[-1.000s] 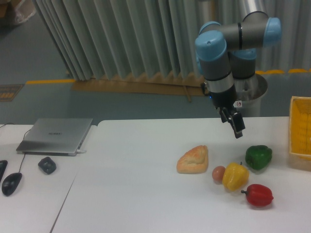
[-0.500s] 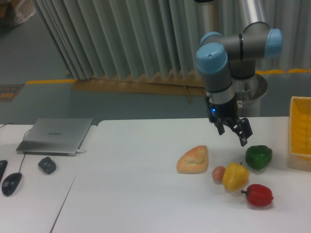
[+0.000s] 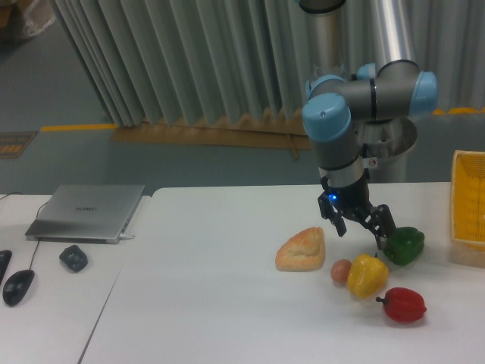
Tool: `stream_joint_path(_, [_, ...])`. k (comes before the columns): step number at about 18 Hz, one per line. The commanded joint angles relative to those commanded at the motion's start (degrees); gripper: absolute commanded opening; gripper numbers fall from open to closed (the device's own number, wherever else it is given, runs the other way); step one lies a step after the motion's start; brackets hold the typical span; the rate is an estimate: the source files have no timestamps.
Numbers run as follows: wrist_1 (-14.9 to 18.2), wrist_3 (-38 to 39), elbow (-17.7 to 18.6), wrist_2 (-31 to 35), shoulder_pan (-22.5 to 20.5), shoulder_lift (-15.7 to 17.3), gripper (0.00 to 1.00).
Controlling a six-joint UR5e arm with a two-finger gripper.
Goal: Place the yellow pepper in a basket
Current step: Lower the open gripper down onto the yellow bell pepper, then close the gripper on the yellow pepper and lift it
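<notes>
The yellow pepper lies on the white table, between a small brown egg-like object on its left and the red pepper at its lower right. The green pepper sits behind it to the right. My gripper is open, fingers spread, hanging well above and slightly behind the yellow pepper, not touching it. The yellow lattice basket stands at the right edge of the view, partly cut off.
A bread roll lies left of the peppers. A closed laptop, a dark lump and a mouse are at the far left. A table seam runs down the left part.
The gripper has come down toward the yellow pepper and turned, and its fingers have spread open. The peppers and the other objects have not moved.
</notes>
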State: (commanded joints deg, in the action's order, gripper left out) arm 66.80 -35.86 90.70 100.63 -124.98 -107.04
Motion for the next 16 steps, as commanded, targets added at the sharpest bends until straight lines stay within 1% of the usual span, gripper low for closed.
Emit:
stream_joint_path(1, [-0.1,0.0,-0.1,0.5,0.0,-0.4,1.00])
stream_joint_path(5, [-0.2,-0.1,-1.4,0.9,-0.1,-3.9,1.00])
stream_joint_path(12, [-0.4,-1.2,-0.9,1.1,-0.4,-4.6,1.00])
stream_joint_path(16, [-0.2,-1.3,-0.6,2.5,0.1,-6.1,1.00])
